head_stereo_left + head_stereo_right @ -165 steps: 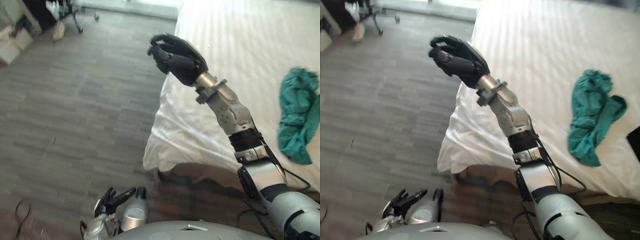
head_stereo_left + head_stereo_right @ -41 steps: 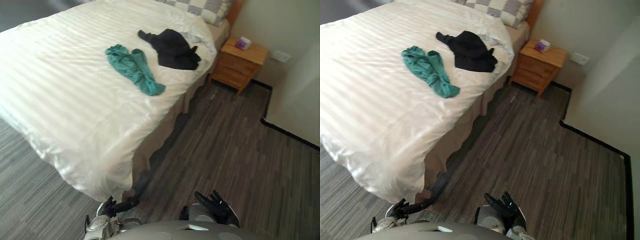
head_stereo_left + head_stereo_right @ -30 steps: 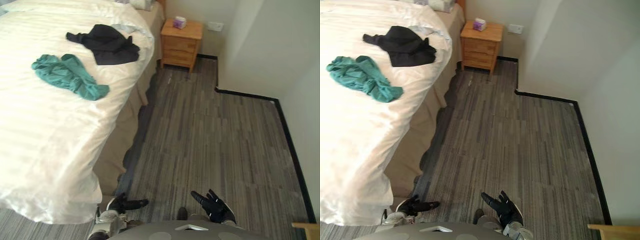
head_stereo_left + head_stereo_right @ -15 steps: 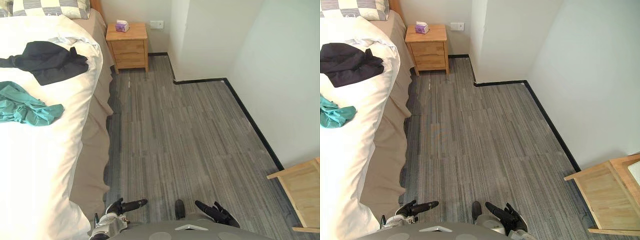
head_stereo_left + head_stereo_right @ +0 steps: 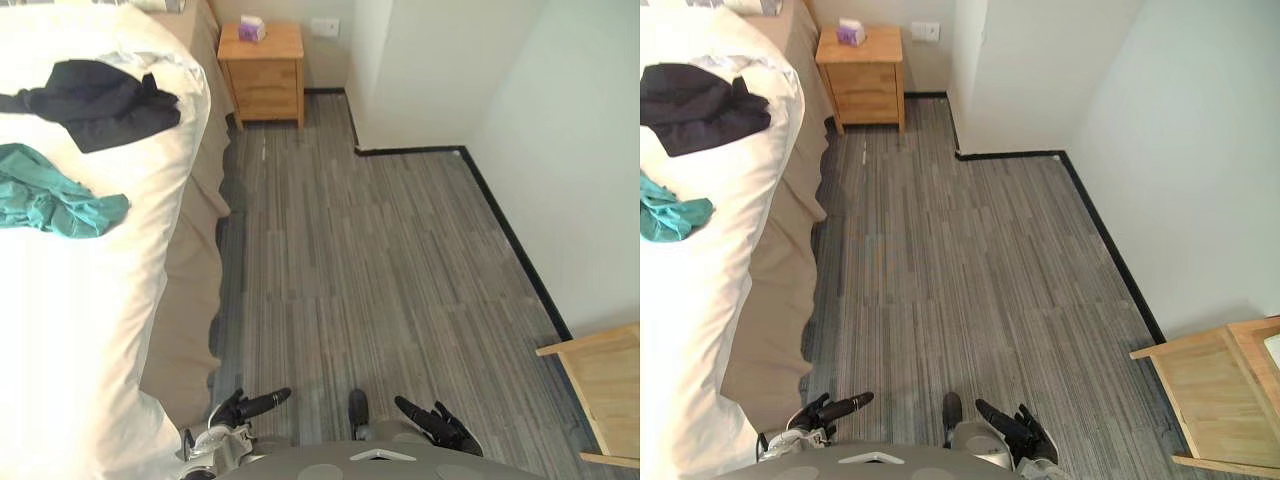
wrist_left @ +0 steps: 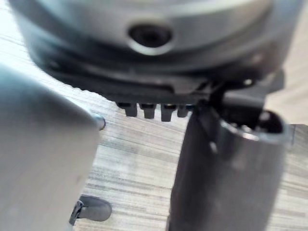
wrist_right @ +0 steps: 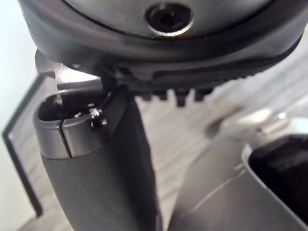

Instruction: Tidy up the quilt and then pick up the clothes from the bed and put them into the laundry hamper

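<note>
A white quilt [image 5: 70, 300] covers the bed along the left. On it lie a black garment [image 5: 95, 100] and, nearer to me, a crumpled teal garment [image 5: 55, 205]. My left hand [image 5: 250, 407] hangs low at the bottom edge beside the bed's corner, fingers straight and holding nothing. To its right, over the floor, my right hand [image 5: 437, 424] hangs low too, open and empty. Both hands are far from the clothes.
A wooden nightstand [image 5: 262, 68] with a small purple box [image 5: 251, 28] stands past the bed by the far wall. A light wooden piece of furniture [image 5: 600, 385] juts in at the lower right. Grey plank floor [image 5: 380, 260] runs between bed and white walls.
The camera has swung from the bed's foot round to its side, so the whole picture has shifted. In the last half second it tipped slightly down. My right arm, raised earlier, now hangs low.
</note>
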`<state>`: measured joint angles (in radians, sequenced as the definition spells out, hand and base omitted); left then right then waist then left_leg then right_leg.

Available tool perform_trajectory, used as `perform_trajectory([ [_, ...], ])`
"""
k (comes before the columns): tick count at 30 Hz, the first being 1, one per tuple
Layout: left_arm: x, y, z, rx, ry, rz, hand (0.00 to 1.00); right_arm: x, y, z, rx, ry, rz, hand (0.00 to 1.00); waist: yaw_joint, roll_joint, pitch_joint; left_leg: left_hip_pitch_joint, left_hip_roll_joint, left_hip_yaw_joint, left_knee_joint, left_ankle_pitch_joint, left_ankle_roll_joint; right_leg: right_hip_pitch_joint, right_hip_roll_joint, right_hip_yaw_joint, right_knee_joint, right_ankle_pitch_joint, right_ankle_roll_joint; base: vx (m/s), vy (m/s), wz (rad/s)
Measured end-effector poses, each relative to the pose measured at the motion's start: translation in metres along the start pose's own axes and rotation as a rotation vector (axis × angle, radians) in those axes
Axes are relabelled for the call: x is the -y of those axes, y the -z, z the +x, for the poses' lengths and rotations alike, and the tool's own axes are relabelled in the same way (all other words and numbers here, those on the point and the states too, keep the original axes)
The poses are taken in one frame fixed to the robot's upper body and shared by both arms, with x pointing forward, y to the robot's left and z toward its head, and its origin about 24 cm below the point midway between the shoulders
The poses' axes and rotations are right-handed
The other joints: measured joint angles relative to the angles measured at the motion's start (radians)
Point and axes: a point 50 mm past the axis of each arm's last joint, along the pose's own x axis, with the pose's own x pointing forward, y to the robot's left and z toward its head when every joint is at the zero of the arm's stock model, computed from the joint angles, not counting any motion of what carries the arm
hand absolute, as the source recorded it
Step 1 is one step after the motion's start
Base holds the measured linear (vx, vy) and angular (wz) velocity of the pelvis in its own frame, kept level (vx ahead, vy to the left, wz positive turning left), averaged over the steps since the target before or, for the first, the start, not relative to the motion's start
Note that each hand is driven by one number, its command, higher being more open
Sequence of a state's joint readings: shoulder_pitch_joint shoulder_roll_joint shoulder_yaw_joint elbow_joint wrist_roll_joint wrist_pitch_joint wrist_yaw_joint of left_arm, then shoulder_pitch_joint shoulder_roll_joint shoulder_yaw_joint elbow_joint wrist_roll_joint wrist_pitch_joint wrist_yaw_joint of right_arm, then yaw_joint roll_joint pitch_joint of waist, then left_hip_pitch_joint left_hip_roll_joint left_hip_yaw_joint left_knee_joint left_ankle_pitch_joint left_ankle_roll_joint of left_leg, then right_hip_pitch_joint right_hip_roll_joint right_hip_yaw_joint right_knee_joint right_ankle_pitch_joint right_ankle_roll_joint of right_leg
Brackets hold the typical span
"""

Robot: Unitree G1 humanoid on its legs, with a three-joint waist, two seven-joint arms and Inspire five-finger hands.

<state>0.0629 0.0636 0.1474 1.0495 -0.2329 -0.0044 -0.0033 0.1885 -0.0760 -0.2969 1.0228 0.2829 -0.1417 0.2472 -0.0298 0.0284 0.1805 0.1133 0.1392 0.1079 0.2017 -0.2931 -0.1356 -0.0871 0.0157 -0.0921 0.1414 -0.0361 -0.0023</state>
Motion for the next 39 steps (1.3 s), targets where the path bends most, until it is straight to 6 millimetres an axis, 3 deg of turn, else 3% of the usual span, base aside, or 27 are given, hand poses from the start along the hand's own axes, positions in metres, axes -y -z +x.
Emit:
perform_trajectory([
  [1, -0.004, -0.002, 0.0, 0.01, -0.023, -0.024, 1.0, -0.004, -0.001, 0.001, 0.005, -0.018, -0.015, 1.0, -0.011, -0.017, 0.012, -0.077, 0.007, 0.039, 0.187, 0.0, -0.001, -0.02, -0.024, -0.019, 0.071, -0.058, -0.001, 0.09, -0.127, 0.49],
  [3, -0.001, -0.012, 0.0, 0.054, -0.018, -0.058, 1.0, -0.002, -0.004, 0.0, 0.016, -0.025, -0.034, 1.0, -0.017, -0.011, 0.024, -0.227, 0.058, 0.078, 0.548, 0.066, -0.004, 0.009, -0.035, -0.049, 0.123, -0.103, -0.007, 0.1, -0.128, 0.49],
  [5, 0.0, -0.014, -0.002, 0.081, -0.014, -0.093, 1.0, -0.002, -0.013, -0.001, 0.045, -0.044, -0.085, 1.0, 0.006, 0.016, 0.053, -0.356, 0.085, 0.039, 0.842, 0.253, -0.013, 0.091, -0.034, -0.022, 0.136, -0.156, -0.038, 0.26, -0.104, -0.06],
  [6, 0.0, -0.014, -0.002, 0.084, -0.009, -0.092, 1.0, -0.003, -0.016, 0.001, 0.053, -0.05, -0.095, 1.0, 0.009, 0.021, 0.056, -0.378, 0.074, 0.038, 0.862, 0.21, -0.008, 0.104, -0.04, -0.013, 0.134, -0.164, -0.041, 0.26, -0.069, -0.27],
  [8, 0.004, -0.014, -0.003, 0.09, 0.014, -0.069, 1.0, -0.008, -0.027, 0.006, 0.076, -0.068, -0.102, 1.0, 0.002, 0.027, 0.06, -0.426, 0.037, 0.098, 0.756, 0.103, 0.013, 0.142, -0.061, 0.007, 0.117, -0.163, -0.027, 0.26, -0.049, -0.3],
  [10, 0.005, -0.016, -0.003, 0.097, 0.016, -0.064, 1.0, -0.013, -0.029, 0.007, 0.086, -0.083, -0.099, 1.0, 0.004, 0.024, 0.061, -0.415, 0.025, 0.173, 0.547, 0.095, 0.029, 0.174, -0.066, 0.019, 0.098, -0.169, -0.013, 0.29, 0.003, -0.29],
  [12, 0.006, -0.018, -0.003, 0.105, 0.029, -0.064, 1.0, -0.014, -0.027, 0.007, 0.089, -0.08, -0.076, 1.0, 0.003, 0.017, 0.065, -0.402, 0.016, 0.22, 0.333, 0.114, 0.038, 0.205, -0.071, 0.019, 0.075, -0.18, 0.005, 0.32, 0.041, -0.05],
  [14, 0.005, -0.019, -0.003, 0.107, 0.036, -0.058, 1.0, -0.012, -0.021, 0.005, 0.078, -0.064, -0.039, 1.0, -0.001, 0.004, 0.071, -0.375, -0.005, 0.233, 0.123, 0.197, 0.042, 0.26, -0.089, 0.014, 0.035, -0.197, 0.022, 0.34, 0.105, 0.13],
  [15, 0.004, -0.018, -0.002, 0.102, 0.042, -0.05, 1.0, -0.007, -0.015, 0.004, 0.049, -0.049, -0.034, 1.0, 0.0, 0.004, 0.072, -0.365, -0.007, 0.238, 0.024, 0.332, 0.05, 0.317, -0.103, 0.013, -0.008, -0.223, 0.031, 0.44, 0.209, 0.12],
  [16, 0.002, -0.019, -0.002, 0.102, 0.041, -0.046, 1.0, -0.007, -0.013, 0.004, 0.042, -0.049, -0.037, 1.0, 0.001, -0.002, 0.069, -0.362, -0.016, 0.251, 0.026, 0.378, 0.074, 0.331, -0.115, 0.015, -0.024, -0.24, 0.026, 0.37, 0.191, 0.09],
  [17, 0.0, -0.02, -0.002, 0.106, 0.038, -0.04, 1.0, -0.006, -0.013, 0.004, 0.038, -0.048, -0.038, 1.0, 0.001, -0.01, 0.069, -0.363, -0.028, 0.259, 0.04, 0.391, 0.106, 0.336, -0.131, 0.016, -0.031, -0.254, 0.026, 0.38, 0.249, -0.13],
  [18, -0.004, -0.025, -0.002, 0.118, 0.039, -0.047, 1.0, -0.012, -0.012, 0.007, 0.025, -0.067, -0.035, 1.0, 0.005, -0.02, 0.071, -0.407, -0.029, 0.272, 0.162, 0.267, 0.133, 0.332, -0.153, 0.018, -0.03, -0.269, -0.009, 0.3, 0.185, -0.22],
  [19, -0.005, -0.026, -0.002, 0.123, 0.038, -0.04, 1.0, -0.013, -0.013, 0.008, 0.024, -0.071, -0.042, 1.0, 0.005, -0.018, 0.071, -0.428, -0.024, 0.27, 0.21, 0.232, 0.135, 0.329, -0.152, 0.019, -0.014, -0.25, 0.011, 0.58, 0.306, -0.27],
  [20, -0.01, -0.027, -0.001, 0.115, 0.025, -0.035, 1.0, -0.011, -0.015, 0.008, 0.024, -0.071, -0.062, 1.0, 0.001, -0.014, 0.068, -0.432, -0.03, 0.266, 0.253, 0.197, 0.172, 0.301, -0.168, 0.021, 0.065, -0.231, 0.043, 0.53, 0.254, -0.19],
  [21, -0.012, -0.023, -0.001, 0.092, 0.021, -0.022, 1.0, -0.01, -0.015, 0.008, 0.021, -0.062, -0.068, 1.0, 0.001, -0.025, 0.06, -0.395, -0.055, 0.278, 0.234, 0.168, 0.195, 0.219, -0.197, 0.043, 0.267, -0.219, 0.077, 0.45, 0.22, -0.13],
  [22, -0.013, -0.022, -0.001, 0.088, 0.02, -0.018, 1.0, -0.01, -0.014, 0.008, 0.021, -0.062, -0.067, 1.0, 0.001, -0.029, 0.059, -0.385, -0.062, 0.282, 0.227, 0.164, 0.2, 0.195, -0.207, 0.047, 0.321, -0.211, 0.092, 0.35, 0.185, -0.1],
  [24, -0.018, -0.023, -0.001, 0.082, 0.012, 0.02, 1.0, -0.015, -0.013, 0.009, 0.019, -0.073, -0.061, 1.0, -0.002, -0.055, 0.063, -0.307, -0.097, 0.297, 0.186, 0.14, 0.199, 0.064, -0.257, 0.066, 0.632, -0.13, 0.22, 0.42, 0.163, -0.03],
  [25, -0.021, -0.021, -0.001, 0.071, 0.005, 0.056, 1.0, -0.017, -0.016, 0.009, 0.036, -0.073, -0.063, 1.0, -0.003, -0.063, 0.064, -0.239, -0.116, 0.299, 0.153, 0.125, 0.198, 0.011, -0.286, 0.038, 0.773, -0.132, 0.204, 0.39, 0.111, -0.03],
  [27, -0.021, -0.018, -0.002, 0.057, 0.003, 0.11, 1.0, -0.017, -0.024, 0.012, 0.06, -0.073, -0.054, 1.0, -0.005, -0.052, 0.066, -0.143, -0.127, 0.299, 0.086, 0.119, 0.19, -0.05, -0.305, -0.033, 0.837, -0.161, 0.155, 0.37, 0.067, -0.02],
  [30, -0.016, -0.021, 0.0, 0.056, 0.013, 0.147, 1.0, -0.023, -0.029, 0.015, 0.08, -0.086, 0.001, 1.0, -0.006, -0.045, 0.072, -0.047, -0.116, 0.292, 0.017, 0.123, 0.183, -0.116, -0.27, -0.133, 0.682, -0.192, 0.116, 0.36, -0.023, 0.12],
  [31, -0.014, -0.019, 0.0, 0.036, 0.016, 0.179, 1.0, -0.025, -0.03, 0.015, 0.089, -0.09, 0.041, 1.0, -0.006, -0.039, 0.075, -0.014, -0.1, 0.281, -0.003, 0.113, 0.165, -0.132, -0.219, -0.185, 0.459, -0.189, 0.11, 0.33, -0.103, 0.15],
  [33, -0.014, -0.019, 0.0, 0.025, 0.012, 0.188, 1.0, -0.026, -0.029, 0.015, 0.092, -0.089, 0.063, 1.0, -0.008, -0.043, 0.079, 0.026, -0.095, 0.277, -0.026, 0.097, 0.139, -0.161, -0.169, -0.207, 0.213, -0.119, 0.107, 0.4, -0.15, 0.12],
  [35, -0.022, -0.016, -0.001, 0.025, -0.02, 0.174, 1.0, -0.024, -0.02, 0.012, 0.077, -0.074, 0.092, 1.0, -0.014, -0.057, 0.094, 0.116, -0.099, 0.276, -0.035, 0.051, 0.075, -0.166, -0.149, -0.208, 0.06, 0.015, 0.076, 0.53, -0.265, 0.04],
  [36, -0.025, -0.013, -0.002, 0.022, -0.031, 0.169, 1.0, -0.024, -0.017, 0.011, 0.073, -0.072, 0.095, 1.0, -0.015, -0.061, 0.093, 0.145, -0.102, 0.275, -0.038, 0.034, 0.064, -0.166, -0.152, -0.206, 0.065, 0.019, 0.064, 0.5, -0.311, 0.01],
  [37, -0.029, -0.006, -0.005, 0.016, -0.051, 0.179, 1.0, -0.02, -0.01, 0.007, 0.065, -0.062, 0.112, 1.0, -0.025, -0.057, 0.091, 0.204, -0.096, 0.274, -0.045, -0.001, 0.041, -0.167, -0.15, -0.206, 0.124, 0.058, -0.008, 0.41, -0.27, -0.01],
  [38, -0.029, -0.002, -0.005, 0.012, -0.056, 0.181, 1.0, -0.016, -0.008, 0.005, 0.066, -0.05, 0.119, 1.0, -0.033, -0.043, 0.082, 0.228, -0.082, 0.274, -0.045, -0.012, 0.025, -0.175, -0.146, -0.212, 0.172, 0.064, -0.022, 0.53, -0.334, -0.09],
  [39, -0.03, 0.009, -0.008, -0.008, -0.062, 0.189, 1.0, -0.011, -0.013, 0.004, 0.089, -0.041, 0.118, 1.0, -0.038, -0.012, 0.062, 0.218, -0.051, 0.273, 0.027, -0.024, 0.002, -0.189, -0.128, -0.221, 0.232, 0.007, -0.059, 0.49, -0.361, -0.25],
])
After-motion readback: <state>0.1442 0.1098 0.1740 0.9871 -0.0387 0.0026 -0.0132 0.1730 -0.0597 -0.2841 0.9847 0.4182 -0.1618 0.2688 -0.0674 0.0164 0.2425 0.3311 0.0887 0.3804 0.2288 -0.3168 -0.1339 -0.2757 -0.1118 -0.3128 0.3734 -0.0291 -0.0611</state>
